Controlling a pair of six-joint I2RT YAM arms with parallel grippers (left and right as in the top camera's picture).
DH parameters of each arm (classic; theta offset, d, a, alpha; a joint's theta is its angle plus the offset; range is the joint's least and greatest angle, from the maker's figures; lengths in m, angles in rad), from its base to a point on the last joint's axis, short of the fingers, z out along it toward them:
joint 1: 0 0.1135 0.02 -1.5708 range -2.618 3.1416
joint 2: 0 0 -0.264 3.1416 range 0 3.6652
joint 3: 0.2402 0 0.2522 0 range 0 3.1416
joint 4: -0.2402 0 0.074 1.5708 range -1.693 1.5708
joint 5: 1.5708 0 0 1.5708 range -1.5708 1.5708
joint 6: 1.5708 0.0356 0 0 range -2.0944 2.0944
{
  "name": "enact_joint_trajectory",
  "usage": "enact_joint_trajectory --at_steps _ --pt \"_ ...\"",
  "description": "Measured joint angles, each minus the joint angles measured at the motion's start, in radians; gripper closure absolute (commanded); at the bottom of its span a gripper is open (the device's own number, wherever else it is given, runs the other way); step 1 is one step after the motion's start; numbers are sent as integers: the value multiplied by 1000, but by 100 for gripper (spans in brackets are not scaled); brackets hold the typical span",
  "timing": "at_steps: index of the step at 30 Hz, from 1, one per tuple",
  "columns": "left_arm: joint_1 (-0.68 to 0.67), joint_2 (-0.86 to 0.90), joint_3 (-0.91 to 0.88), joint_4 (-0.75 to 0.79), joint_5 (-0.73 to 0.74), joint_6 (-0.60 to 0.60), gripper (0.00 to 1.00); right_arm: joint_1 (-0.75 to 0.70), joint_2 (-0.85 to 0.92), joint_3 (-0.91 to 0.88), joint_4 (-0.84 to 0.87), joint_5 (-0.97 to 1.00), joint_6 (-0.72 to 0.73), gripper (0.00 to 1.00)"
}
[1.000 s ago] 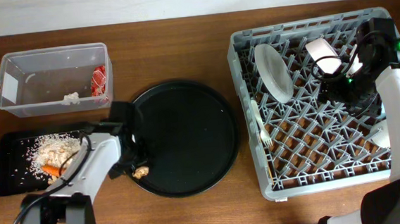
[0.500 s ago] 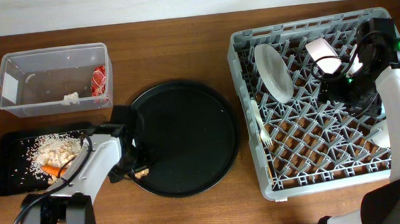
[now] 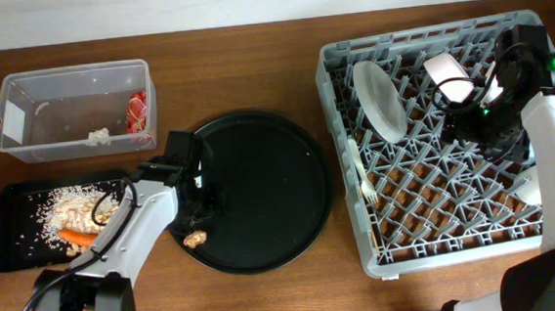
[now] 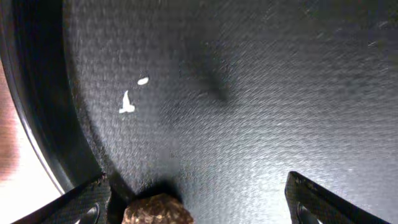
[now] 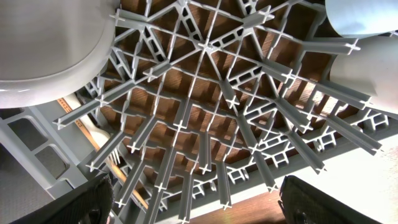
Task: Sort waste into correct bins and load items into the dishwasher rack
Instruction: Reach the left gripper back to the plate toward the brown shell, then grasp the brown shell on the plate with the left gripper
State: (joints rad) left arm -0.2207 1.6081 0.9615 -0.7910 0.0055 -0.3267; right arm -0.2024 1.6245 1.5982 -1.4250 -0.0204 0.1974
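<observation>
Sitting to one side of spread left claw point(image 4: 199, 210) tips: brown lump point(image 4: 155, 211), on tray point(image 4: 261, 93).

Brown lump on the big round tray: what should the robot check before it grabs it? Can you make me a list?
1. Left gripper open: ok, its jaws stand wide apart.
2. Brown lump easy to see: ok, it lies near the edge of the round black tray.
3. Lump centred in the gripper: not ok, it sits far off to one side, at the bottom edge of the left wrist view.
4. Shallow black tray close by: ok, right beside the round tray.
5. Right gripper out of the way: ok, open and empty over the dishwasher rack.
</observation>
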Motion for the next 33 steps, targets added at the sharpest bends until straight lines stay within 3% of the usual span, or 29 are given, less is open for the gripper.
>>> enact_joint_trajectory --at_steps 4,9,10,14,23,33 --pt "0 19 -32 -1 -14 7 11 0 0 0 0 0 1 11" --pt "0 69 -37 -10 -18 15 34 0 0 0 0 0 0 11" --pt "0 74 -39 -21 -18 16 44 0 0 0 0 0 0 11" --pt "0 74 -41 -51 -20 23 58 0 0 0 0 0 0 11" --pt "0 74 -41 -56 -20 25 100 0 0 0 0 0 1 11" --pt "3 75 -3 -80 -20 24 100 0 0 0 0 0 0 11"
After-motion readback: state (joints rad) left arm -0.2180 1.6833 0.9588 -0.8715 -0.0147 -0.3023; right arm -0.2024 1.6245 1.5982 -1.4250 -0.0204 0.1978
